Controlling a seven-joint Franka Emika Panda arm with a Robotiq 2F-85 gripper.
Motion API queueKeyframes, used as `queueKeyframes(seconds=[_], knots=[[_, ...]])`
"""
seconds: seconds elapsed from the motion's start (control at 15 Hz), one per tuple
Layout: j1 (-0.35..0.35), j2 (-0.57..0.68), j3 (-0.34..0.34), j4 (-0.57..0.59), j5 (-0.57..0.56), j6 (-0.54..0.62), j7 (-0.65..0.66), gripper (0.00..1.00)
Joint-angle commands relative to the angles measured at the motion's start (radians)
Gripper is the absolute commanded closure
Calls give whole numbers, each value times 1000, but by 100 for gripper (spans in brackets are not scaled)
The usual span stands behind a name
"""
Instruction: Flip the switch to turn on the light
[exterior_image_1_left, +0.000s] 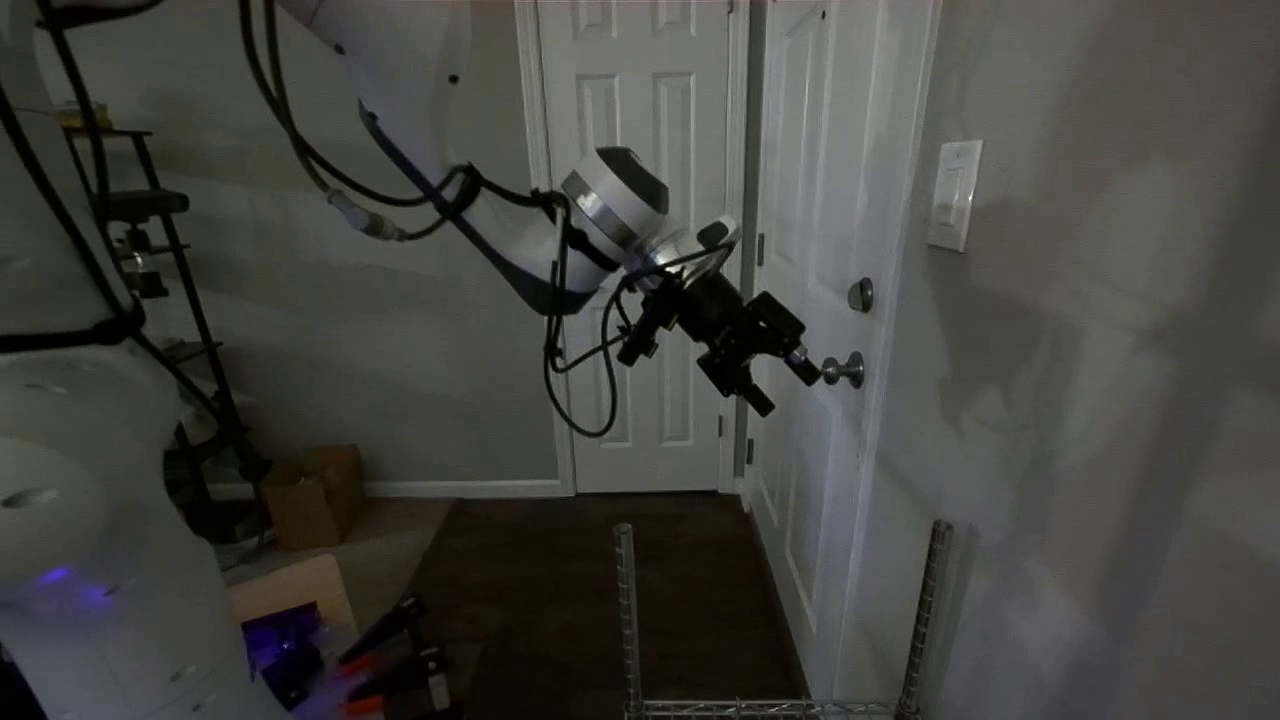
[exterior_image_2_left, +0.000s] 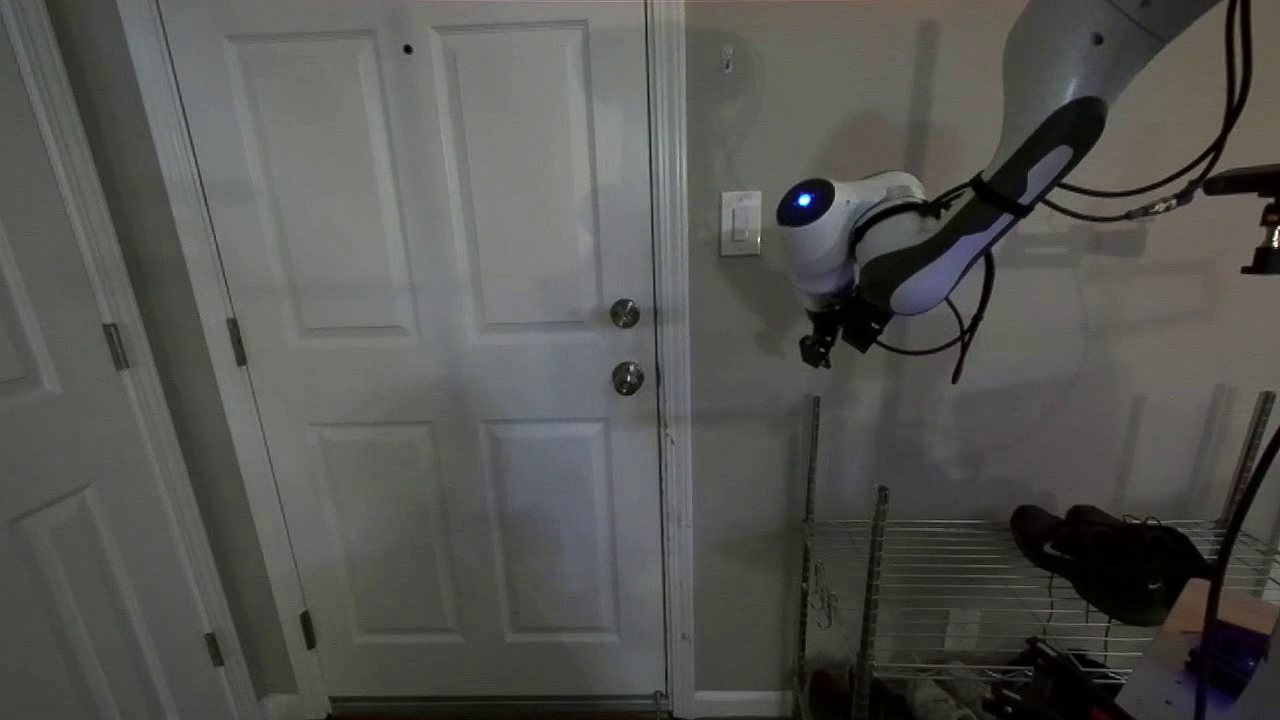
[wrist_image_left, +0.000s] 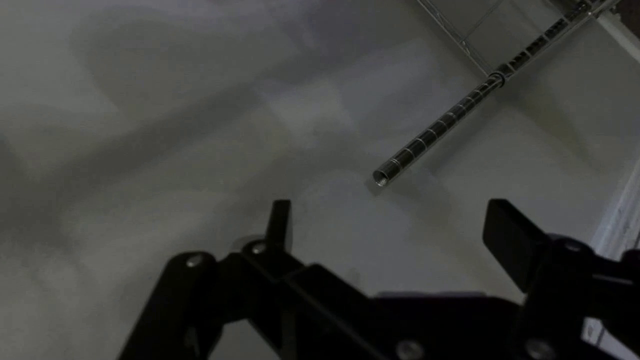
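The switch is a small white upright wall plate, and it shows on the grey wall beside the door frame in both exterior views (exterior_image_1_left: 955, 195) (exterior_image_2_left: 740, 223). My gripper (exterior_image_1_left: 790, 391) points down toward the wall, lower than the switch and apart from it. In an exterior view the gripper (exterior_image_2_left: 817, 358) appears below and to the right of the plate. In the wrist view the gripper (wrist_image_left: 389, 212) has its two black fingers wide apart with nothing between them. The switch is out of view in the wrist view.
A white door (exterior_image_2_left: 430, 380) has a round knob (exterior_image_2_left: 628, 378) and a deadbolt (exterior_image_2_left: 625, 313) left of the switch. A wire rack (exterior_image_2_left: 1000, 570) with shoes (exterior_image_2_left: 1110, 560) stands against the wall below the arm. A rack post (wrist_image_left: 435, 132) rises ahead of the fingers in the wrist view.
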Motion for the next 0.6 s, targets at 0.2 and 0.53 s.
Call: queueKeyframes(seconds=[0.2,0.53], knots=[[154,67,64,1,-175,-202,358,0],[271,81,148,17,-158,-498,468,0]])
